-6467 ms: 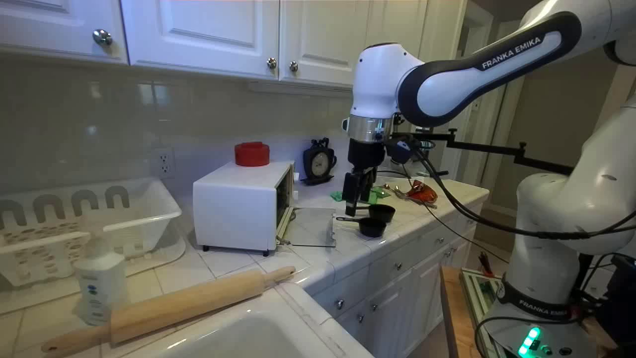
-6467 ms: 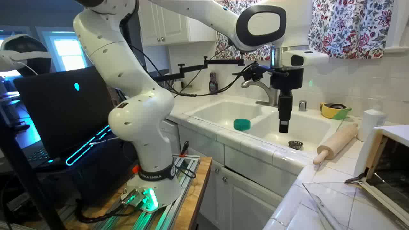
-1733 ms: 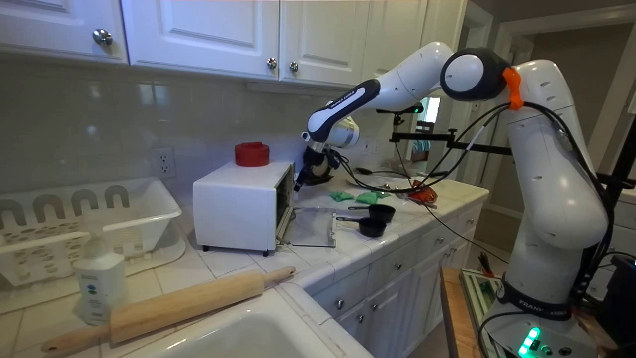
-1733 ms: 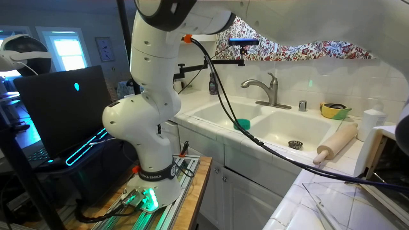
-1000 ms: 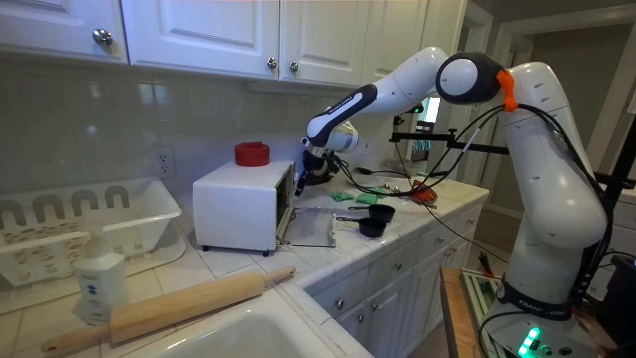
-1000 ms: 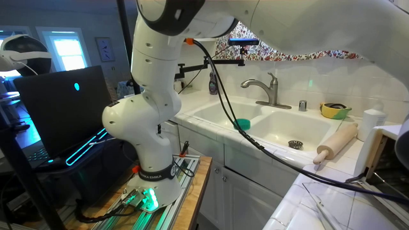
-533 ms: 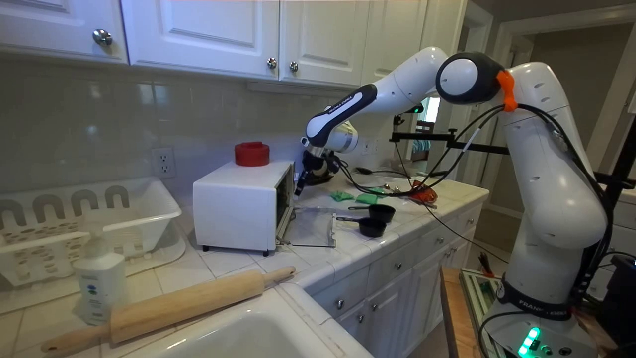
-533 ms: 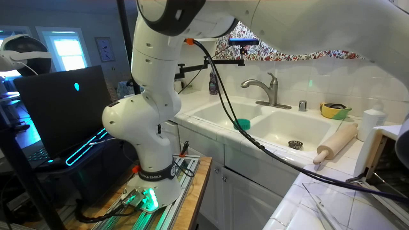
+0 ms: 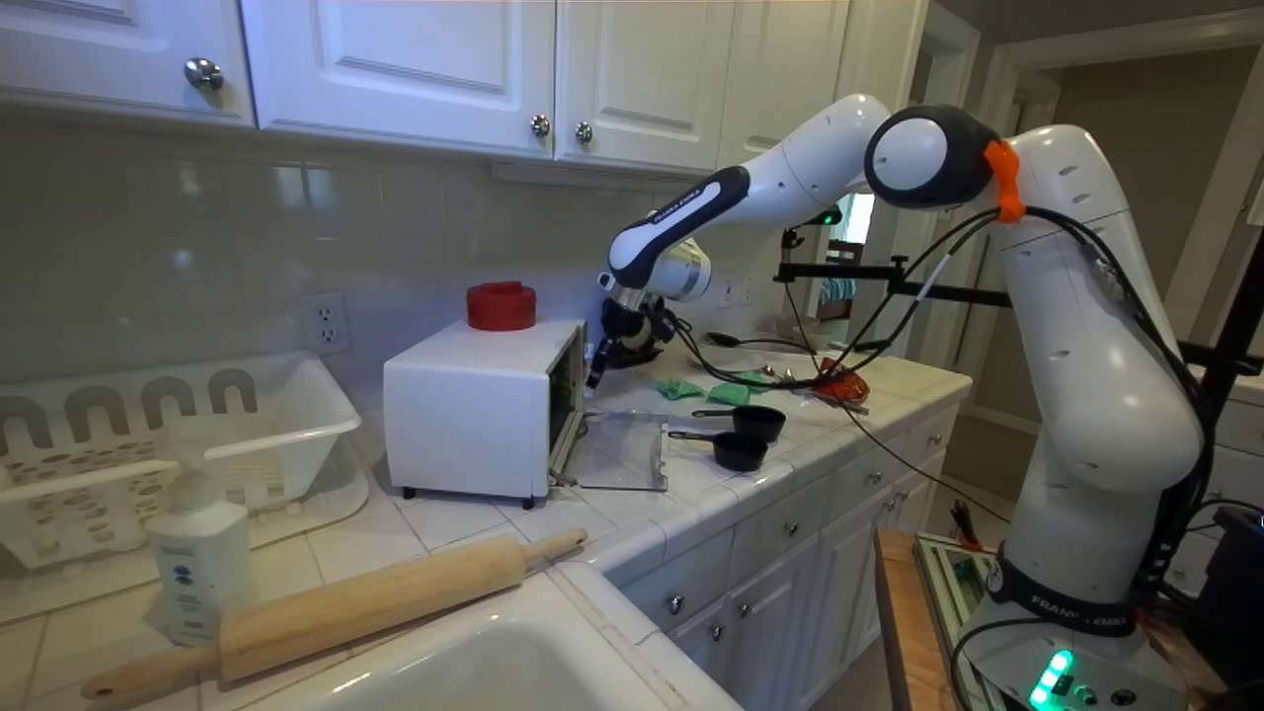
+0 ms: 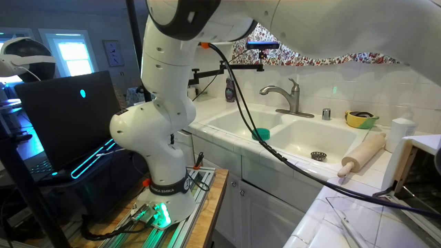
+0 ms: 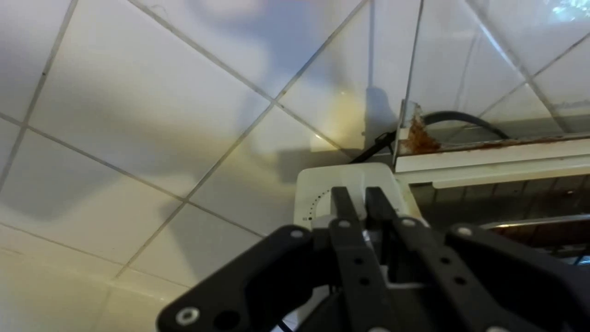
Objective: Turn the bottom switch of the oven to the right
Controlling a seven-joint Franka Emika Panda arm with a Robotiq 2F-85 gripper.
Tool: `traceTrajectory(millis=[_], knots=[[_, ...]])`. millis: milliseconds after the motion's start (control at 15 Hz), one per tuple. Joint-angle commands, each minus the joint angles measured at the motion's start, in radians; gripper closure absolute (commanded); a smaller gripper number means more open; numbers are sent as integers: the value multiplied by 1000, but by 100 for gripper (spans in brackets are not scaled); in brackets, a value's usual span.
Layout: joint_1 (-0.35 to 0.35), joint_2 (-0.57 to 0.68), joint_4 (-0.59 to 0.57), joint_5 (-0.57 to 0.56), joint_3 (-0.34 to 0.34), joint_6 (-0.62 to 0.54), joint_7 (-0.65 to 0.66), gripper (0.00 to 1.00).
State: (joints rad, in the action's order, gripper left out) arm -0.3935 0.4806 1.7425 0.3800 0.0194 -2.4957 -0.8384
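The white oven (image 9: 464, 425) stands on the counter in an exterior view; part of its open front (image 10: 410, 172) shows at that frame's right edge. In the wrist view its pale control panel (image 11: 310, 184) carries a round dial with printed dots. This is the bottom switch (image 11: 357, 204), close to the hinge end of the door. My gripper (image 11: 356, 192) has its dark fingers (image 11: 343, 205) on either side of the switch's narrow raised ridge, shut on it. From an exterior view the gripper (image 9: 593, 380) slants down to the oven's front, its fingertips close to the panel.
The oven's glass door (image 9: 617, 449) hangs folded down over the counter. A red container (image 9: 501, 306) sits on top of the oven. Two small black pans (image 9: 739, 454) and green cloths (image 9: 729, 394) lie beyond. A dark clock-like item (image 9: 640, 357) is mostly hidden behind the gripper.
Since the oldest frames the arm has swung from above the pans to the oven's front, and the gripper has tilted. It sank well down, then stayed almost still over the last second.
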Motion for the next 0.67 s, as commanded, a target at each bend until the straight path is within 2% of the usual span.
traceTrajectory(millis=[0,600], knots=[[-71,34,-82,67,-47,129,-37,97],[-174,141,-231,287,-52,374,-68,97]])
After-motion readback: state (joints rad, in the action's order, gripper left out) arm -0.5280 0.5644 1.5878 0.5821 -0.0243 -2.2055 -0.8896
